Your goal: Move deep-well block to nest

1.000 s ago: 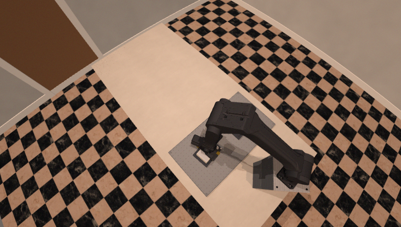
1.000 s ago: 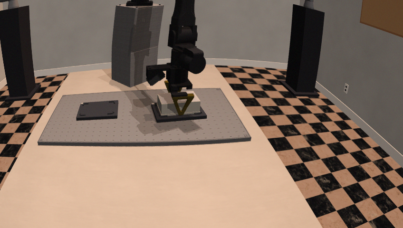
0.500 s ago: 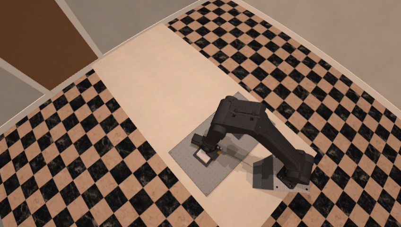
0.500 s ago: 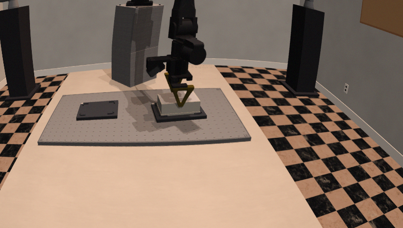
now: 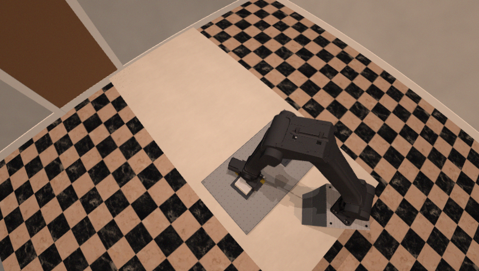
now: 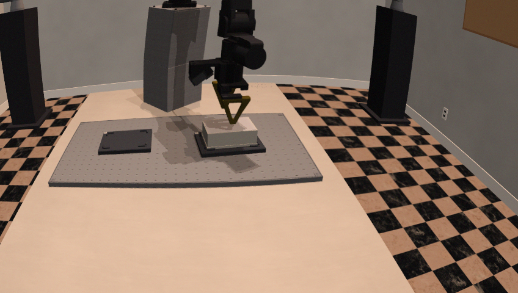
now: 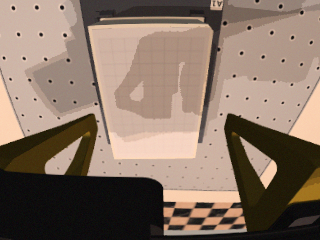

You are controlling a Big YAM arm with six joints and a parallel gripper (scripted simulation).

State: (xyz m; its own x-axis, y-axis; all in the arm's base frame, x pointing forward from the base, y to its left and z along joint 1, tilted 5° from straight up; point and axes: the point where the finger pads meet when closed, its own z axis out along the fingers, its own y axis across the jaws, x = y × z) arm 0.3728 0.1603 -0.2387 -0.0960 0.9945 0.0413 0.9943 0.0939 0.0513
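Note:
The white deep-well block [image 6: 229, 132] sits flat and upright on the dark nest N2 [image 6: 232, 148], on the right in the exterior view. In the wrist view, the block [image 7: 152, 87] lies inside the nest frame, with the A1 mark [image 7: 215, 3] at the nest's far right corner. My gripper [image 7: 160, 120] is open, its yellow fingers spread wider than the block and not touching it. In the exterior view the gripper [image 6: 232, 116] hangs just above the block's top. Nest N1 [image 6: 125, 140] is empty on the left. From above, the block [image 5: 243, 186] is partly hidden by the wrist.
Both nests stand on a grey perforated baseplate [image 6: 181, 159] on the tan table. A tall grey box [image 6: 174, 54] stands behind the plate near the arm's base. Two black pillars [image 6: 390, 61] stand on the floor beside the table.

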